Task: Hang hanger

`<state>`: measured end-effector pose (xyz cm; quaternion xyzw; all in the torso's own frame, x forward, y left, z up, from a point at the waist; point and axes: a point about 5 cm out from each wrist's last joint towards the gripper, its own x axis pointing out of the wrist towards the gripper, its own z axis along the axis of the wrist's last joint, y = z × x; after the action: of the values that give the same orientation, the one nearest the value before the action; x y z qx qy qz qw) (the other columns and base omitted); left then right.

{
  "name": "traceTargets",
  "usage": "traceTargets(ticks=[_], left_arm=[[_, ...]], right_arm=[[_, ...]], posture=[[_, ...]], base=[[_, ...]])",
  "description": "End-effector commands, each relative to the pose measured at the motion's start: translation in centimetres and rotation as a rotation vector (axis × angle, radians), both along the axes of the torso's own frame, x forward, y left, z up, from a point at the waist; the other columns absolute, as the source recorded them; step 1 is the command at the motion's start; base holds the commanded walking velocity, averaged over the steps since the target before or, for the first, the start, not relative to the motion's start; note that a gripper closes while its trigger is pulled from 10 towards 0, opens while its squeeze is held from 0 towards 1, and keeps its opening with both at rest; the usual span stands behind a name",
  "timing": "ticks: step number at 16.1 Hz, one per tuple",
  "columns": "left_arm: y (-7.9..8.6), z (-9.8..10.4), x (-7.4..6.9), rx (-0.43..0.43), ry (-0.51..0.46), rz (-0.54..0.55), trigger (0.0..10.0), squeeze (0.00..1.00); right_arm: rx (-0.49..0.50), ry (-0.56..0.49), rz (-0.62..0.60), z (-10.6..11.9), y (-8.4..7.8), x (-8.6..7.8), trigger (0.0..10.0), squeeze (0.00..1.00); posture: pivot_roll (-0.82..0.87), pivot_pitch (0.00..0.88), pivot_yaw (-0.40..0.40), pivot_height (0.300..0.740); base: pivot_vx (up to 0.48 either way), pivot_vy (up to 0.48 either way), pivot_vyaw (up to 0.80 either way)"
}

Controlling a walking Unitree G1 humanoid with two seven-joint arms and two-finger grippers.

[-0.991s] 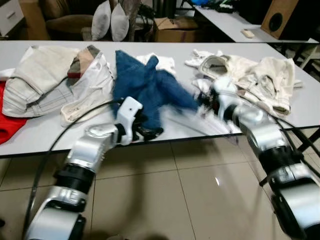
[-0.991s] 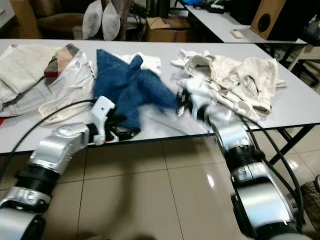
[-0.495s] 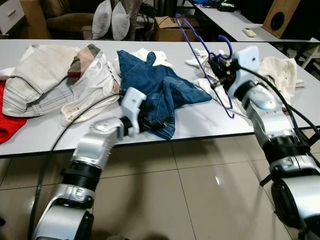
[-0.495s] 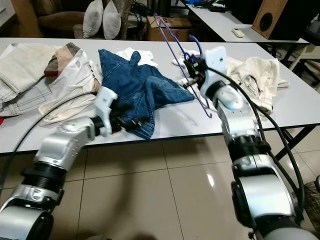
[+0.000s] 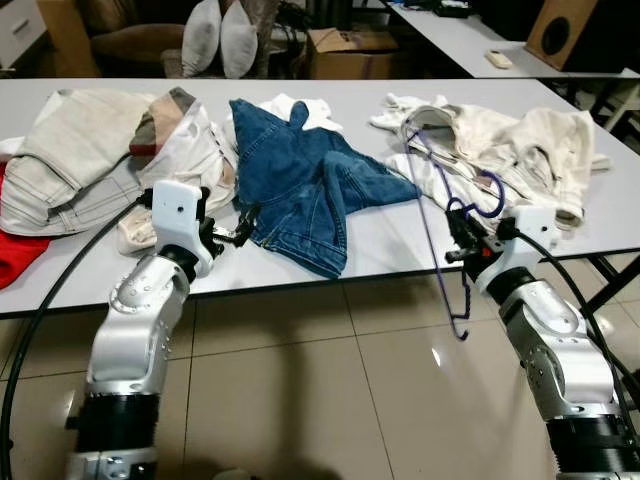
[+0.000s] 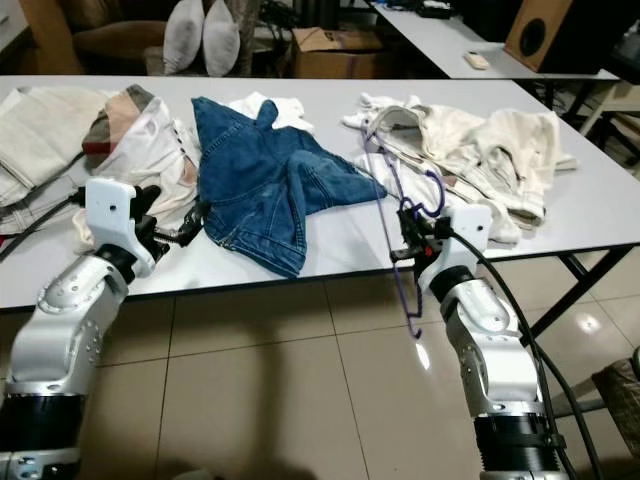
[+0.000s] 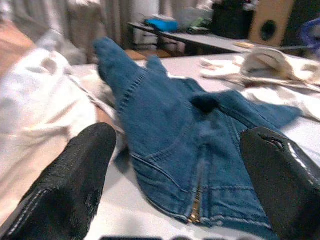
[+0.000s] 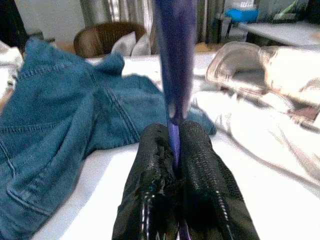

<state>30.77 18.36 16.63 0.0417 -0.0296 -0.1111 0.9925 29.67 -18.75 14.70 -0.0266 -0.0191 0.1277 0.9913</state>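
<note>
The right end effector (image 5: 462, 246) is pinching the purple hanger (image 5: 432, 210), its two black fingers (image 8: 155, 165) pressed together on the thin wire, right of centre in the left eye view, just off the front edge of the desk (image 5: 400, 235). The hanger is standing nearly upright in that grip: its long axis is running from a corner up near the cream jacket (image 5: 520, 150), down past the fingers, to a lower end dangling below the desk edge over the tiled floor (image 5: 330, 400), with the hook curling just above the wrist. So the hanger is already in the right arm's keeping, and I judge the next move belongs to that arm; no rail to hang it on is in sight.

The left end effector (image 5: 235, 230) is hovering with its fingers spread wide and holding nothing, left of centre, beside the waistband of the blue jeans (image 5: 300, 190).

The right wrist view is showing the pinch on the wire close up, which the eye views leave too small to judge; those give the hanger's full tilt.
</note>
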Motion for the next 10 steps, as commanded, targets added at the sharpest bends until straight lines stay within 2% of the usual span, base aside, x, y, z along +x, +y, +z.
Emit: traceTargets(ticks=[1, 3, 4, 6, 8, 10], left_arm=[[-0.2, 0.0, -1.0, 0.034, -0.042, 0.03, 10.0, 0.0], [-0.6, -0.6, -1.7, 0.027, -0.03, 0.004, 10.0, 0.0], [-1.1, -1.0, -2.3, 0.056, -0.012, -0.021, 10.0, 0.0], [-1.1, -1.4, -2.8, 0.063, 0.007, 0.022, 10.0, 0.0], [-1.2, -1.4, -2.5, 0.033, 0.004, 0.064, 10.0, 0.0], [-1.3, -1.4, -2.6, 0.02, 0.01, 0.048, 10.0, 0.0]], right_arm=[[-0.06, -0.036, 0.013, 0.1, 0.7, -1.0, 10.0, 0.0], [-0.055, -0.033, -0.009, -0.1, 1.0, -1.7, 10.0, 0.0], [-0.016, 0.017, 0.021, -0.4, 2.0, -2.7, 10.0, 0.0], [0.084, 0.082, 0.083, -1.3, 3.5, -4.2, 10.0, 0.0], [0.146, 0.085, 0.049, -1.5, 3.9, -4.3, 10.0, 0.0], [0.167, 0.09, 0.018, -1.4, 3.5, -4.3, 10.0, 0.0]], posture=[[-0.06, 0.028, -0.047, 0.74], [-0.06, 0.036, -0.054, 0.74], [-0.06, 0.032, -0.059, 0.74], [-0.05, 0.01, -0.069, 0.74], [-0.05, 0.014, -0.061, 0.74], [-0.05, 0.0, -0.061, 0.74]], base=[[0.0, 0.0, 0.0], [0.0, 0.0, 0.0], [0.0, 0.0, 0.0], [0.251, 0.0, 0.0], [0.287, 0.0, 0.0], [0.334, 0.0, 0.0]])
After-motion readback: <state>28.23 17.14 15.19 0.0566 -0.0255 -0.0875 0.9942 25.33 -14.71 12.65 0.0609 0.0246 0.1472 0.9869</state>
